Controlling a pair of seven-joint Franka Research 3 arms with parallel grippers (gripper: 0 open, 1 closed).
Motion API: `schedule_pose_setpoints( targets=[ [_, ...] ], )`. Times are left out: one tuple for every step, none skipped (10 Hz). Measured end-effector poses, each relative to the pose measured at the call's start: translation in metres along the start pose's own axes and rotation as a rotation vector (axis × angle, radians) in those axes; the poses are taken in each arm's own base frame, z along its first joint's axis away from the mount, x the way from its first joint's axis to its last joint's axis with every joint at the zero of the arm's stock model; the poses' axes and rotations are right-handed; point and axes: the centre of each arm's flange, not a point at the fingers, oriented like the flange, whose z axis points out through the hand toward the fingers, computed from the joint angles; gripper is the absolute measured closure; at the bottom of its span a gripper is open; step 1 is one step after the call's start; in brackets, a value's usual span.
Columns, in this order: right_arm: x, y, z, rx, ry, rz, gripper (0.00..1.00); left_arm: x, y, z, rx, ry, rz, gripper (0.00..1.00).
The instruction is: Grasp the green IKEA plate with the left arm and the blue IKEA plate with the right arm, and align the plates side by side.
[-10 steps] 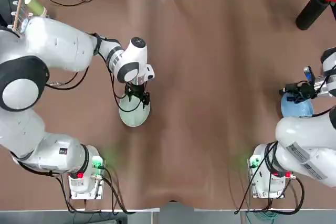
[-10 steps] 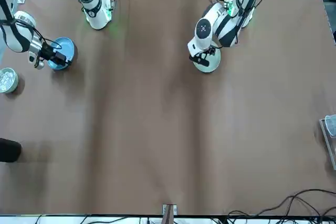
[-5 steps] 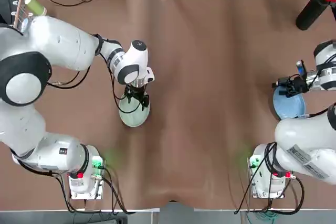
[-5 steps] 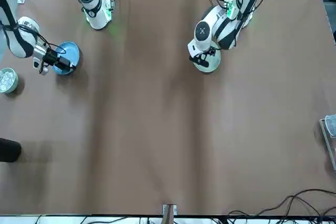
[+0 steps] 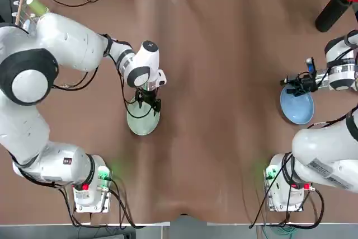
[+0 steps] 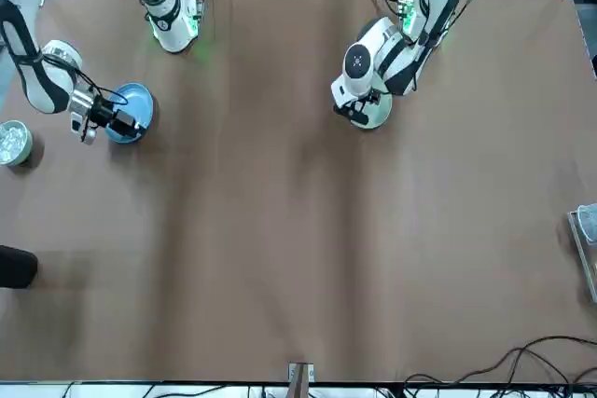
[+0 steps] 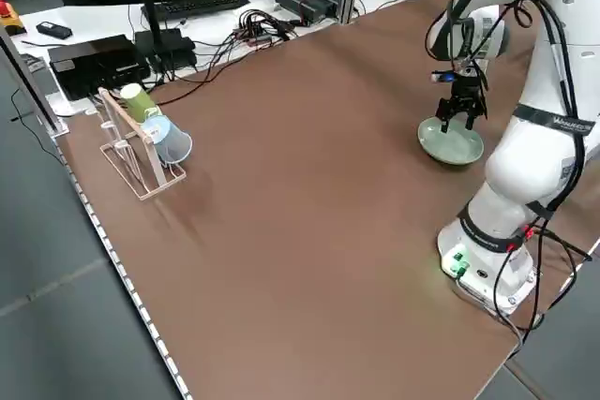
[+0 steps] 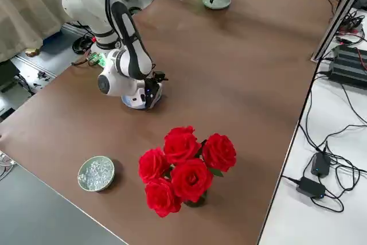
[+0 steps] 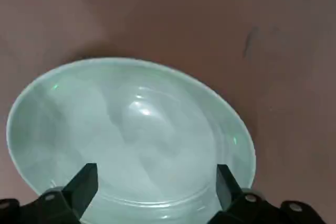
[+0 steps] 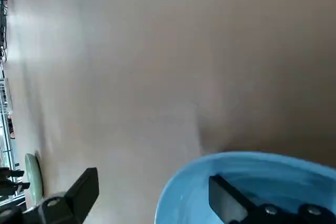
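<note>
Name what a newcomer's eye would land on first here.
Most likely the red artificial-looking roses, bunched at the table's far right corner as the robot faces it. Next, the two bulky white arms: the left tool hangs over the pale green plate on the left, and the right tool is at the light blue plate on the right.

The left claw (image 7: 454, 128) hangs over the green plate (image 7: 450, 141); a rack (image 7: 141, 158) with cups stands near the brown counter's (image 7: 328, 231) edge.
</note>
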Motion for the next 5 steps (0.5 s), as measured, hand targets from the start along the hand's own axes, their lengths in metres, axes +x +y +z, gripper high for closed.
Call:
schedule_pose_setpoints(
  targets=[
    [0.003,-0.007,0.008,0.010,0.005,0.000,0.04,0.008,0.001,-0.003,-0.006,0.009,-0.001,0.00],
    [0.006,-0.015,0.018,0.020,0.006,-0.003,0.04,0.018,0.001,-0.006,-0.016,0.016,-0.001,0.00],
    [0.009,-0.024,0.027,0.029,0.005,-0.007,0.04,0.025,0.000,-0.005,-0.016,0.020,0.004,0.00],
    [0.011,-0.031,0.036,0.037,0.004,-0.011,0.04,0.030,0.000,-0.004,-0.011,0.024,0.009,0.00],
    [0.013,-0.037,0.043,0.043,0.003,-0.013,0.04,0.035,0.000,-0.002,-0.010,0.027,0.013,0.00]
  ],
)
